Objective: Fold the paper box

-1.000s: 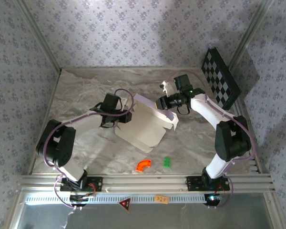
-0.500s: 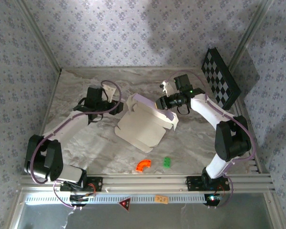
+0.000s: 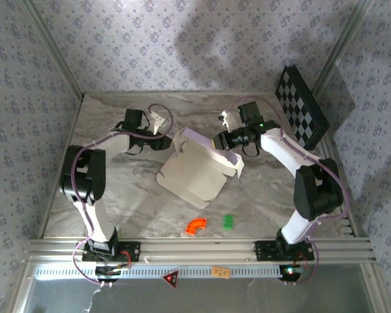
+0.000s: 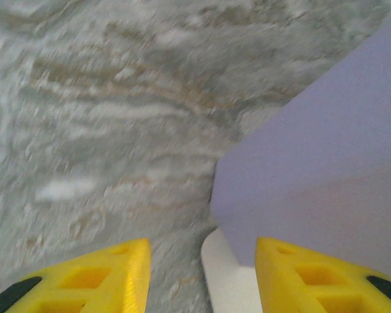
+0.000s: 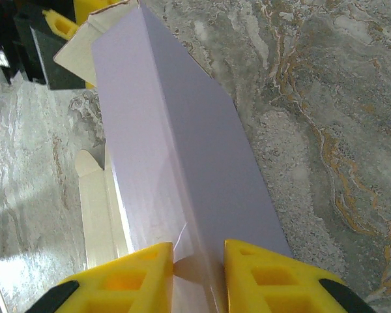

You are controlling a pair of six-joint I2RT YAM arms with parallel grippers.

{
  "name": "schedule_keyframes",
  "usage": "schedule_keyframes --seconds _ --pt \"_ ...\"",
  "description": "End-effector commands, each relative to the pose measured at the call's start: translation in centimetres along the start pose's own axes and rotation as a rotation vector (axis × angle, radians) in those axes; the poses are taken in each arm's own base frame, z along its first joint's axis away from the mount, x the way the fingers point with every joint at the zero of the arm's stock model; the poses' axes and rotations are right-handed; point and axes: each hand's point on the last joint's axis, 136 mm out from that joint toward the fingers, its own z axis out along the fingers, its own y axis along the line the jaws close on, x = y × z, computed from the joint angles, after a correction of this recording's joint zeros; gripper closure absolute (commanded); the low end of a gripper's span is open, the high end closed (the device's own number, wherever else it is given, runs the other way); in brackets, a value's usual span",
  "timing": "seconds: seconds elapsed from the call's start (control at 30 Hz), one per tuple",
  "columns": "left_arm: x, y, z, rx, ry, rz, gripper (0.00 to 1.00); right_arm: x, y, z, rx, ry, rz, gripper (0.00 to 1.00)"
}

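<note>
The paper box (image 3: 194,171) lies part-folded in the middle of the marbled bench (image 3: 117,195), with one lilac flap standing up along its far edge. The right tool (image 5: 199,268) pinches the fold of that flap, its yellow fingers pressed close on the card. The left tool (image 4: 202,274) sits just beside the box's far left corner with its fingers spread, gripping nothing. An orange piece (image 3: 196,226) and a green piece (image 3: 228,222) lie nearer the front. A checkered board (image 3: 302,107) leans at the right wall.

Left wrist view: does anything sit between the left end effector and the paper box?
Nothing visible does. The open left end effector faces the paper box directly, with only bare table beside the box's edge.
</note>
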Motion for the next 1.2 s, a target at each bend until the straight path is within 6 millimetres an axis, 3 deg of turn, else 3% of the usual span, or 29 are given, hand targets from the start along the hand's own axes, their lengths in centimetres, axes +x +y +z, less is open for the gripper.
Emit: schedule_keyframes --seconds 0.0,0.33,0.53,1.0,1.17 --pt "-2.9 -2.5 -0.5 0.163 -0.078 0.164 0.53 0.8 -0.3 0.3 -0.006 0.036 0.006 0.74" --pt "-2.6 -5.3 -0.8 0.284 -0.1 0.267 0.52 0.7 -0.6 0.3 -0.008 0.031 0.012 0.74" --pt "-0.9 -6.9 0.3 0.327 -0.091 0.255 0.51 0.6 -0.7 0.4 -0.012 0.031 0.013 0.74" --pt "0.2 -9.0 2.2 0.347 -0.081 0.287 0.55 0.6 -0.8 0.7 -0.021 0.037 0.01 0.74" --pt "0.4 -8.6 3.2 0.295 -0.07 0.294 0.6 0.7 -0.8 0.8 -0.025 0.041 0.009 0.75"
